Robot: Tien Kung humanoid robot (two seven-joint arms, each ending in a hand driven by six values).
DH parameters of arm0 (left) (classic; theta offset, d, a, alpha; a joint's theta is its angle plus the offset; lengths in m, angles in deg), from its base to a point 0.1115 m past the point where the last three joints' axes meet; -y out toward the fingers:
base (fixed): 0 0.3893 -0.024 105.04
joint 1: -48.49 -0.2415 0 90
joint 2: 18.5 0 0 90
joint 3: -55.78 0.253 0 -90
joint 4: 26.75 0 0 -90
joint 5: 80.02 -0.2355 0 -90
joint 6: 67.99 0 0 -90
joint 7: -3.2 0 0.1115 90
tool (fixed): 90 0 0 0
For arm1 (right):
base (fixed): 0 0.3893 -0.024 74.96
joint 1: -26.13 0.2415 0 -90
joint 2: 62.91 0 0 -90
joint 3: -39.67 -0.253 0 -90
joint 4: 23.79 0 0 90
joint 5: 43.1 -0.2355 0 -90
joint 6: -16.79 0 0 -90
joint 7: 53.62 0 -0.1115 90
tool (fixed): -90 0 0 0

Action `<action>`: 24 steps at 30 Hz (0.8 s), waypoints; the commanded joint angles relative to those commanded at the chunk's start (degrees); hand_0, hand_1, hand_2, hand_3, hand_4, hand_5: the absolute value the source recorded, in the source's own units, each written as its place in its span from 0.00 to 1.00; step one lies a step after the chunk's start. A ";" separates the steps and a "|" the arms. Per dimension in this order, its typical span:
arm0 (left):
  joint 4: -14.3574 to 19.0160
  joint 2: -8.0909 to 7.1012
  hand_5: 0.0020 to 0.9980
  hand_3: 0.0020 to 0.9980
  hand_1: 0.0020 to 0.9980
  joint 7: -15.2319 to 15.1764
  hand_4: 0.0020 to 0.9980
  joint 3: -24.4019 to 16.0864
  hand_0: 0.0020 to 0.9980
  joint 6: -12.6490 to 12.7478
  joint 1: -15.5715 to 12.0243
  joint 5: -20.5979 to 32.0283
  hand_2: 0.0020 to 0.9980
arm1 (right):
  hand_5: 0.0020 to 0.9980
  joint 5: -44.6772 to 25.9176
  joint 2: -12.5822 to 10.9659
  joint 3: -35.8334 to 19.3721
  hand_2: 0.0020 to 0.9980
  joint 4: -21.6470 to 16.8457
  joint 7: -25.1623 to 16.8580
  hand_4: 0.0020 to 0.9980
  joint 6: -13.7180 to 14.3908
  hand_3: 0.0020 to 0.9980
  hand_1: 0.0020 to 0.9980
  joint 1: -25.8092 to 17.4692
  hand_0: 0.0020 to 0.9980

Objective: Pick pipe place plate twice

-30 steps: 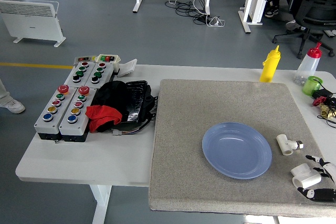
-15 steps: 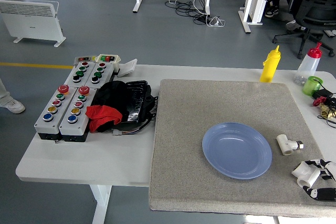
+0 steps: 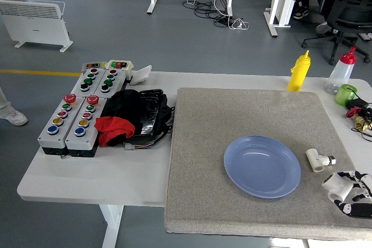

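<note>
Here the right robot hand (image 3: 352, 194) sits at the mat's (image 3: 232, 120) lower right corner, its fingers (image 3: 357, 179) curled around a white pipe fitting (image 3: 337, 188), apparently gripping it, though the frame edge cuts the view. A second fitting (image 3: 317, 159) lies just beyond, beside the blue plate (image 3: 262, 166) on the surface (image 3: 81, 172).

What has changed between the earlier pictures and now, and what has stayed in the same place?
The right hand has closed its fingers around the near white pipe fitting and shifted it slightly up and away from the mat's near edge. The other pipe fitting, the blue plate, the bottles and the button boxes have not moved. The left hand is not in view.
</note>
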 joint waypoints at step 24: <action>0.31 0.29 1.00 0.77 0.70 0.73 0.40 0.01 0.73 0.83 -0.54 -0.34 0.73 | 0.13 -1.63 -4.30 17.62 0.68 0.53 -1.09 0.60 0.94 0.72 0.51 18.79 0.35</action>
